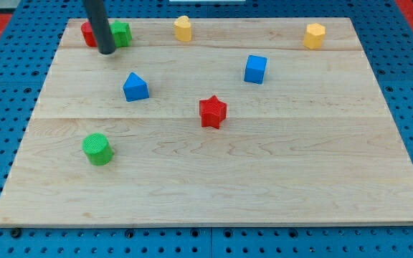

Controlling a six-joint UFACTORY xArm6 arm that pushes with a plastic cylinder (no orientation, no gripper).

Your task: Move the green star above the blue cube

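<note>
The rod comes down from the view's top-left; my tip [107, 50] rests on the wooden board [214, 179], just in front of the gap between a red block [88, 34] and the green star [121, 33] — both partly hidden, the red one's shape unclear; the rod carries no jaws to spread or press. The blue cube [255, 69] stands well apart to the right. Elsewhere: a blue triangular block [135, 87], a red star [212, 112], a green cylinder [97, 149], and two yellow blocks [183, 28] [314, 35] along the top edge.
</note>
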